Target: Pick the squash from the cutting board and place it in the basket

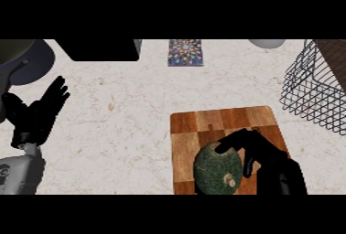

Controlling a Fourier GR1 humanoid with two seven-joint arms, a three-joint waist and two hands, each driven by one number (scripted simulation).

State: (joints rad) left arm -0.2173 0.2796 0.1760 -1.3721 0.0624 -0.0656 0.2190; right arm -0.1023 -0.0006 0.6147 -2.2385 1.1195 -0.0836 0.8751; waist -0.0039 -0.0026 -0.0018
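Clasping the squash [215, 173] on the cutting board [202, 123], the right hand [266, 153] has yet to carry it to the basket [307, 98].

Single head view, steeply down onto counter [121, 132]

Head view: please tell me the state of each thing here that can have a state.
squash: lies on the cutting board, held by the right hand.
cutting board: flat on the counter, bears the squash.
basket: stands apart from the board, squash not in it.
right hand: curled round the squash.
left hand: open, resting at the view's left, fingers up.
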